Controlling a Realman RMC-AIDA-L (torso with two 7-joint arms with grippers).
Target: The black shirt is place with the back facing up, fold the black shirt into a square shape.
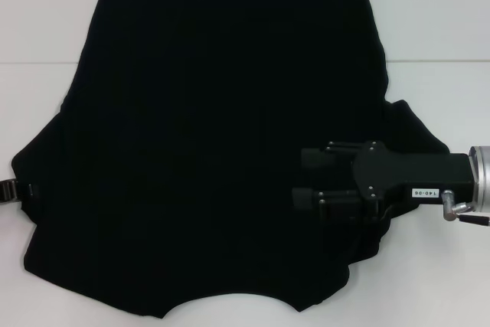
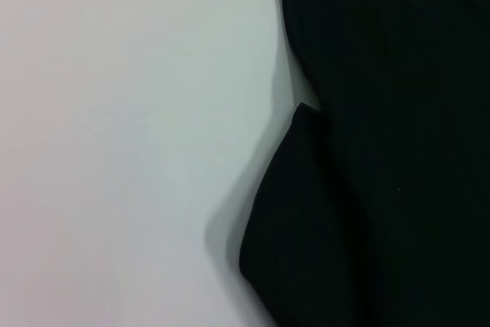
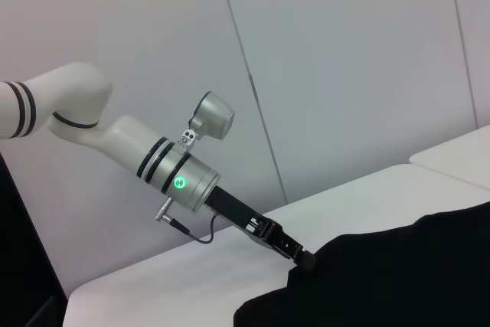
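Head view showed the black shirt [image 1: 222, 135] spread flat across the white surface [image 1: 46, 21], covering most of it. The right gripper [image 1: 300, 178] reached in from the right over the shirt's right sleeve area, its two fingers [image 1: 315, 157] parted with no cloth visible between them. The left gripper [image 1: 9, 191] sat at the shirt's left sleeve edge; its finger state could not be determined. Right wrist view showed the left gripper [image 3: 305, 259] touching the shirt's edge [image 3: 398, 273].
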